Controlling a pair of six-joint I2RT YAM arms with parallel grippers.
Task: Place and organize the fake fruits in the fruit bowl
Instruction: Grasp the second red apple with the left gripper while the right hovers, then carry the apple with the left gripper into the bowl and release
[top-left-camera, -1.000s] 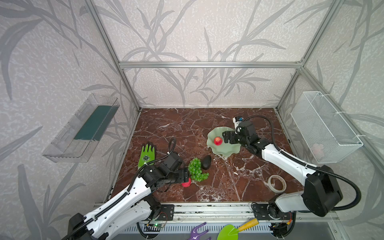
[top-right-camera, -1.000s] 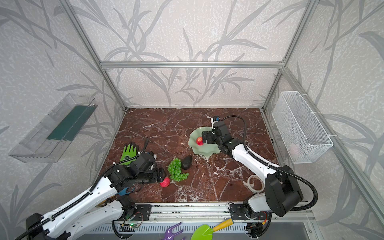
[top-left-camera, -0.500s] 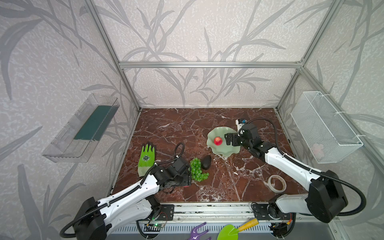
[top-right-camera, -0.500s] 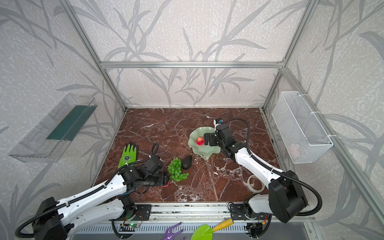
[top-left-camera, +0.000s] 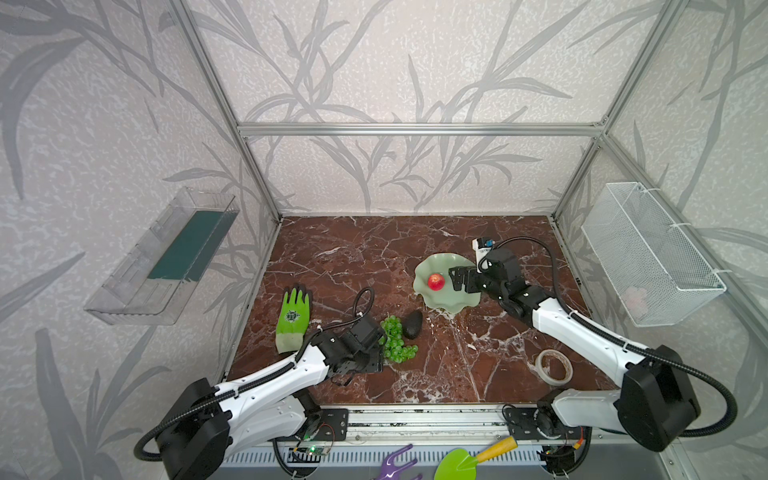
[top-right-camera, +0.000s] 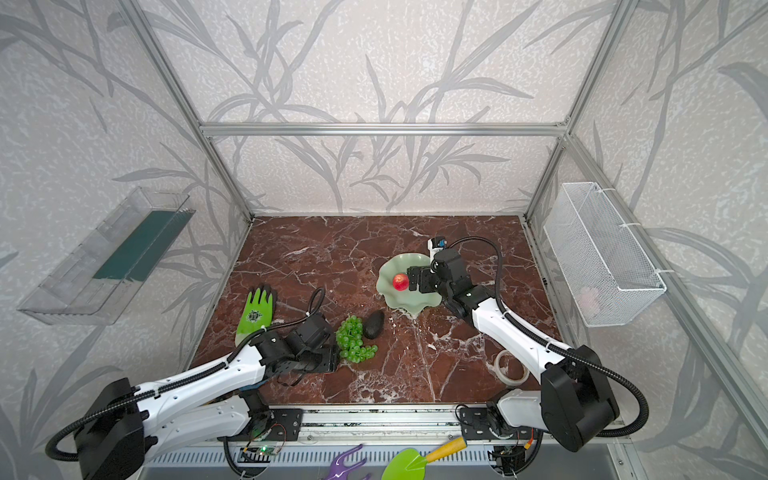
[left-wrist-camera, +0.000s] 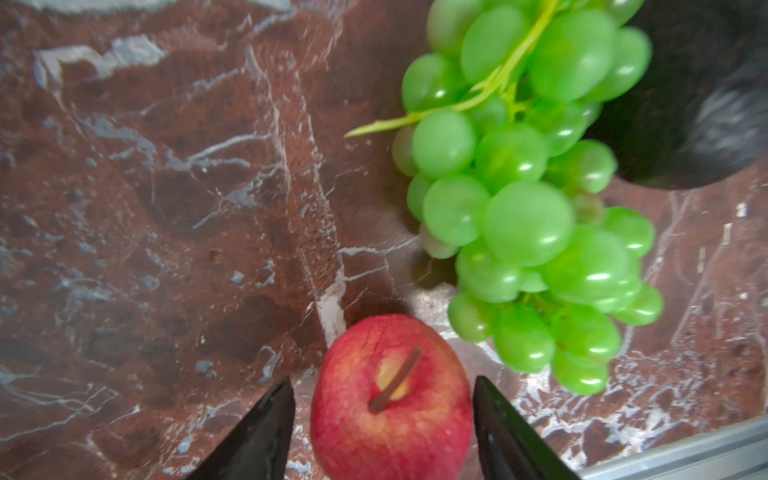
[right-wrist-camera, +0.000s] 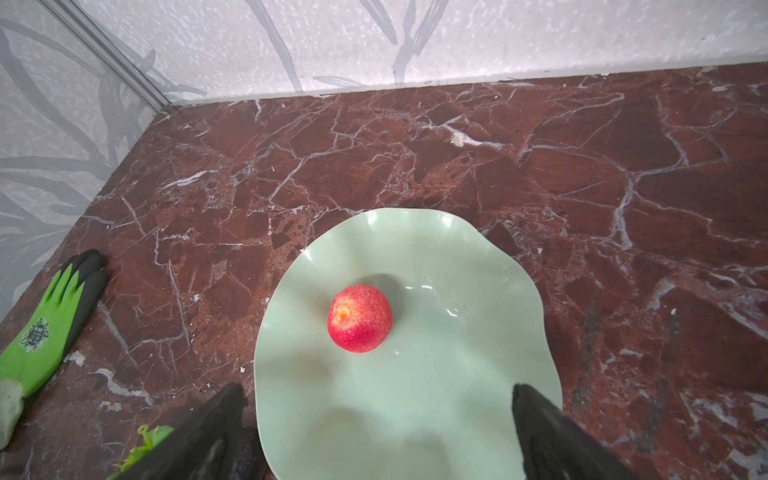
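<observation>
The fake apple (left-wrist-camera: 390, 399) stands stem up on the bench (left-wrist-camera: 166, 208), well apart from the fruit bowl (top-left-camera: 434, 262). The left gripper (left-wrist-camera: 381, 381) is apart around it and not yet pressing. The apple looks light, stiff and glossy, so probably slippery; better to hold it across its widest middle. The right gripper (right-wrist-camera: 377, 388) hangs apart and empty over the fruit bowl.

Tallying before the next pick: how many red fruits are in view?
2. One red fruit lies in the fruit bowl; the other, an apple, sits between the jaws of the left gripper, hidden in both top views.
</observation>
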